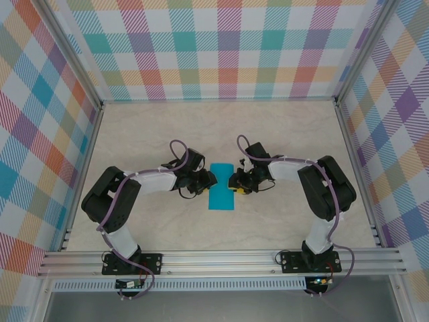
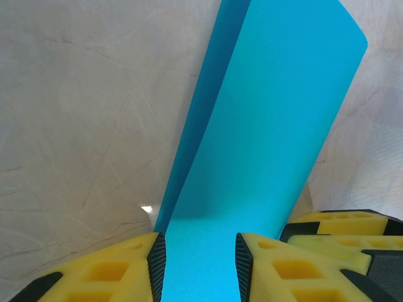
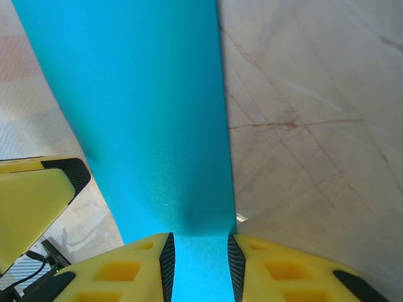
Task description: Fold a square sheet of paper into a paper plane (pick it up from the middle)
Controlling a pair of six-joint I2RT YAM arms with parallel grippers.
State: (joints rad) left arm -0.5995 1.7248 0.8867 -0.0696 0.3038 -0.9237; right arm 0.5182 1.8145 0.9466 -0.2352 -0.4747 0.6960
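my left claw (image 1: pixel 206 182) and my right claw (image 1: pixel 234 182) face each other low over the middle of the table (image 1: pixel 221 127), a pale stone-look top veined with thin brownish lines. between them lies the sheet of paper (image 1: pixel 221 196), teal-blue, matte and smooth, seen from above as an upright oblong, narrower than a square. through my left wrist camera it runs away from me as a long strip with a darker band down its left side and a softly rounded far corner. my yellow fingers (image 2: pixel 107 270) are blocky, moulded with square pockets and edged in black; on each hand they stand apart with the teal surface showing in the gap, so both claws are released, pinching nothing. whether the tips touch the paper i cannot tell. around the table rise walls (image 1: pixel 228 47) of pastel checked cloth on silver metal rails (image 1: pixel 221 258).
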